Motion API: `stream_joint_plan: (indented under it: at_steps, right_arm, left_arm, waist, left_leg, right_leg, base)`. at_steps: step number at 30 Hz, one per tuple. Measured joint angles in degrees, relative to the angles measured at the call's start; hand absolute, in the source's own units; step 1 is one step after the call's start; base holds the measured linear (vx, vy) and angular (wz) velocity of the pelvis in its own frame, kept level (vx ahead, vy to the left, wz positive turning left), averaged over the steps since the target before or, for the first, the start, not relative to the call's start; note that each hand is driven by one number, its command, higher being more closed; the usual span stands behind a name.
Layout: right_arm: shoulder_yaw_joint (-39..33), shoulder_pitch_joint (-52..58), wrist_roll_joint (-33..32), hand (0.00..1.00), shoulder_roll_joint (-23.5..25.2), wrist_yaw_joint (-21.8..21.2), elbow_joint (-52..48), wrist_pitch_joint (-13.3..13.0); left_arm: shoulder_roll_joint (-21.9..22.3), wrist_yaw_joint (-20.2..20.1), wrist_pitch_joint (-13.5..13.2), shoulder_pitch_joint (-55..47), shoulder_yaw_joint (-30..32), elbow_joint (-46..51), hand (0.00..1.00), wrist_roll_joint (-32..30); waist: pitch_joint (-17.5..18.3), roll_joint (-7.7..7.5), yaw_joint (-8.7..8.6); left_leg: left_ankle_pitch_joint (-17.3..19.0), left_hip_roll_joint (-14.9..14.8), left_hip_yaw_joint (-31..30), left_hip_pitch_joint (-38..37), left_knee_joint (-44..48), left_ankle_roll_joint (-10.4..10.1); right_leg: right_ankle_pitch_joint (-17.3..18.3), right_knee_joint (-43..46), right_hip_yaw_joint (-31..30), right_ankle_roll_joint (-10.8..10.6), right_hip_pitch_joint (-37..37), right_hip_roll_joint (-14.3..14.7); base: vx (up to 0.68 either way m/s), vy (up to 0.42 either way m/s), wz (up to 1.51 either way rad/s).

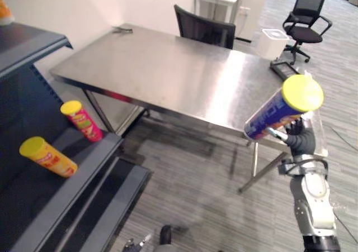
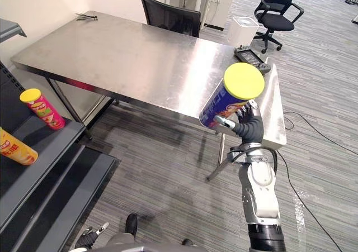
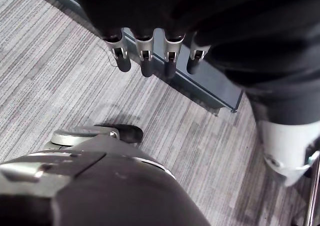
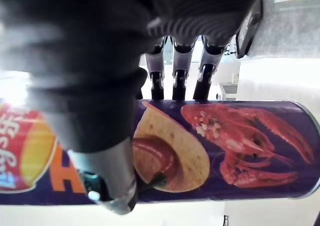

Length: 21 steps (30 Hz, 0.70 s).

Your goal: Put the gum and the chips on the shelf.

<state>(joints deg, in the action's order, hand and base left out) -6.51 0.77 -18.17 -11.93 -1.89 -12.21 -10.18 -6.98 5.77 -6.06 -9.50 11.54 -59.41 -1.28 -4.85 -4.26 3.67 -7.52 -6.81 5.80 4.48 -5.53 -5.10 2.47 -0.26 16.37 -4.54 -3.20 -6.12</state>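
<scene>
Chips can, purple with a yellow lid, held in my right robot hand. The fingers wrap one side of the tube and the thumb presses the opposite side, so the hand is closed round the can near its lower half. The can is tilted, with its lid end raised toward my head camera. It hangs in the air just off the near right corner of the steel counter and touches no surface.

My left robot hand hangs low above the grey carpet floor, fingers straight and loosely spread, holding nothing.

The dark shelf stands to my left, well apart from the held can. Two further chips cans rest on its middle board: a red can nearer the counter and a yellow can nearer to me, each with a yellow lid, and the two do not touch. I cannot tell whether they stand or lie.

A black chair sits at the counter's far side.
</scene>
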Motion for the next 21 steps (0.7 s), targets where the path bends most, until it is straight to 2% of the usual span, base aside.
stream_joint_plan:
  at_steps: [2,5,7,9,11,12,13,14,15,16,17,18,20,21]
  right_arm:
    - [0.0,1.5,0.0,1.00,0.5,-0.1,-0.8,0.0]
    - [0.2,2.9,0.0,1.00,1.4,0.0,-1.0,-0.1]
    - [1.1,2.7,-0.1,1.00,1.8,0.0,-1.0,-0.2]
    - [3.6,1.8,-0.2,1.00,1.6,0.0,-0.9,-0.2]
    - [6.8,-0.6,-0.5,1.00,1.6,0.0,-0.5,-0.2]
    - [7.9,-2.7,-0.5,1.00,1.3,0.0,-0.3,-0.2]
    - [8.5,-4.5,-0.5,1.00,0.8,0.2,0.0,-0.2]
    - [8.8,-5.5,-0.5,1.00,0.6,0.2,0.7,-0.2]
    - [7.9,-7.7,-0.4,1.00,0.6,0.4,2.1,-0.3]
    - [6.7,-8.9,-0.3,1.00,0.7,1.1,2.4,-0.3]
    - [5.4,-9.5,-0.3,1.00,0.5,2.6,2.4,-0.4]
    - [4.5,-9.4,-0.3,1.00,0.6,3.2,2.4,-0.4]
    - [2.4,-9.0,0.0,1.00,0.6,4.6,2.5,-0.4]
    - [1.8,-8.8,0.1,1.00,0.6,5.0,2.5,-0.5]
  left_arm:
    - [0.0,0.0,0.0,-0.3,0.0,0.0,0.00,0.0]
    - [0.0,0.0,0.0,-0.8,-0.3,0.1,0.00,0.0]
    - [-0.1,0.0,0.0,-0.3,-0.3,0.1,0.00,0.2]
    - [0.0,0.0,0.0,0.1,0.1,0.3,0.00,0.4]
    - [0.5,0.1,0.0,0.2,0.1,1.1,0.00,0.9]
    - [1.0,0.1,0.0,0.2,0.1,2.3,0.00,1.2]
    - [1.3,0.3,0.0,0.5,0.1,3.1,0.00,1.5]
    - [1.2,0.4,0.0,0.8,0.1,3.0,0.00,2.3]
    - [0.6,0.3,0.0,1.7,0.7,3.1,0.00,3.0]
    - [0.1,0.4,0.0,2.3,1.6,2.8,0.00,3.0]
    - [0.5,0.6,0.1,2.1,2.6,2.8,0.00,3.3]
    - [0.7,0.7,0.1,2.0,3.0,2.8,0.00,3.4]
    - [2.1,0.7,0.1,1.2,4.5,2.7,0.00,3.5]
    - [2.7,0.7,0.2,0.8,4.9,2.5,0.00,3.6]
  waist:
    - [-0.1,0.14,-0.20]
    - [-0.1,0.20,-0.35]
    - [-1.4,0.07,-0.24]
    - [-3.2,0.94,-0.04]
    - [-4.2,2.17,0.12]
    - [-4.8,3.23,0.61]
    - [-5.2,3.77,1.62]
    - [-5.4,3.10,1.88]
    - [-6.3,1.30,1.37]
    - [-6.8,0.66,1.37]
    - [-6.7,1.11,1.04]
    - [-6.7,1.37,0.90]
    - [-6.5,2.79,-0.01]
    - [-6.1,3.39,-0.41]
  left_leg:
    - [0.1,0.2,-0.1,-1.0,0.0,-0.1]
    - [0.4,0.8,-0.7,-2.6,0.2,-0.2]
    - [2.3,1.1,-2.1,0.1,5.6,-0.2]
    - [3.1,0.7,-4.3,2.9,10.2,-0.3]
    - [1.1,0.0,-7.9,5.8,10.1,-1.3]
    - [-0.4,-0.8,-9.9,6.8,7.4,-3.3]
    - [1.4,-1.6,-10.3,7.3,3.7,-5.2]
    - [4.5,-2.1,-8.3,7.7,2.8,-5.1]
    - [3.5,-1.8,-0.8,10.5,6.5,0.7]
    - [2.8,-2.1,5.2,12.5,12.5,4.4]
    - [4.0,-3.7,10.7,13.2,20.2,5.4]
    - [5.1,-4.6,12.3,12.6,23.1,5.5]
    - [9.4,-8.3,14.6,8.0,28.6,4.3]
    - [9.7,-9.3,14.5,5.8,28.7,3.7]
  right_leg:
    - [1.5,2.6,0.0,-0.1,0.1,-0.5]
    - [5.9,10.0,0.3,0.1,1.3,-2.1]
    - [8.5,15.2,0.8,0.8,3.1,-3.0]
    - [10.0,18.3,2.3,1.8,4.0,-3.0]
    - [11.4,21.7,5.3,3.2,6.4,-2.3]
    - [12.1,23.5,7.3,4.4,8.2,-1.6]
    - [12.3,23.0,9.5,5.5,9.0,-1.0]
    - [11.6,21.3,11.2,6.8,9.1,-1.4]
    - [10.4,19.6,15.3,9.1,9.8,-3.6]
    - [9.5,18.2,18.0,9.9,9.8,-4.8]
    - [8.0,16.0,22.0,10.4,9.2,-5.3]
    - [7.3,15.1,24.0,10.1,8.7,-5.4]
    - [6.5,13.4,30.5,9.7,6.8,-5.8]
    - [6.3,13.0,32.5,9.3,6.7,-5.8]
  base:
    - [0.01,-0.004,0.03]
    - [0.00,-0.009,0.13]
    - [-0.07,-0.041,0.29]
    - [-0.15,-0.093,0.48]
    - [-0.23,-0.160,0.68]
    - [-0.26,-0.180,0.76]
    - [-0.25,-0.170,0.84]
    - [-0.26,-0.119,1.13]
    - [-0.21,-0.149,1.34]
    - [-0.22,-0.224,1.79]
    - [-0.14,-0.224,1.50]
    - [-0.13,-0.172,1.53]
    - [-0.15,-0.086,1.55]
    - [-0.14,-0.008,1.56]
